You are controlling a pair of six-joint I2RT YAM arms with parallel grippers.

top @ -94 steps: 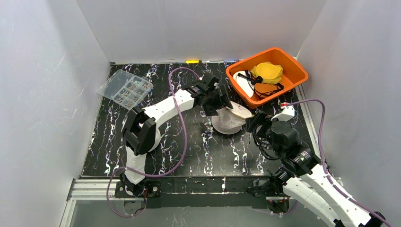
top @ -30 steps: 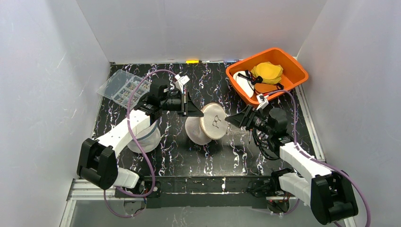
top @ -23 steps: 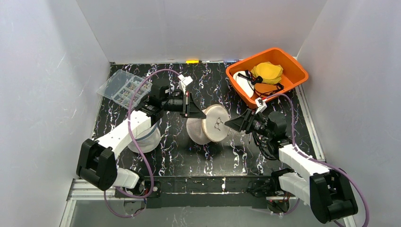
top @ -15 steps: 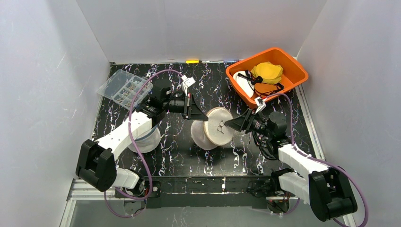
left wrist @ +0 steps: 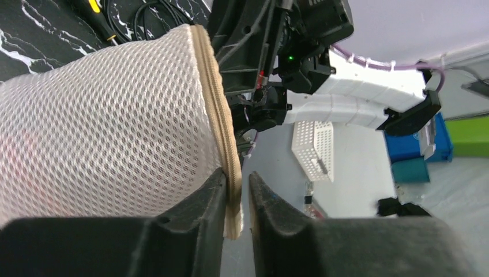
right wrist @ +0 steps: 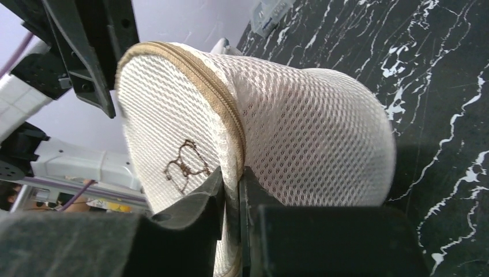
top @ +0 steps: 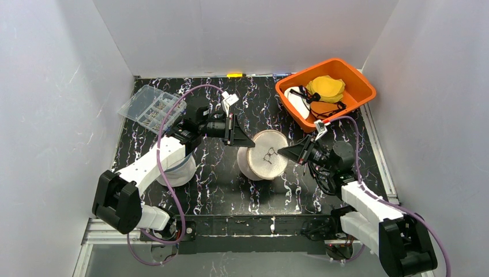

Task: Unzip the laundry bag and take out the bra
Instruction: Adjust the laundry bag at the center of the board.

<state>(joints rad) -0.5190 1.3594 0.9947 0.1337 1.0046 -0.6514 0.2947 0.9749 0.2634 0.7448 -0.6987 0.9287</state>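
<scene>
Currently left jaws are slightly open around the zipper seam of the laundry bag (top: 266, 154), which we see at mid-bench (top: 230, 190) between both arms. Zip looks closed along the visible stretch; we can't make out the bra through the mesh. Right jaws clenched on the opposite rim. Orange bin (top: 369, 92) far right.

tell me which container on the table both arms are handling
The beige mesh laundry bag in the middle: the right gripper pinches its zipper seam, the left gripper is slightly open around it. The orange bin and the clear organizer box sit apart, untouched.
</scene>
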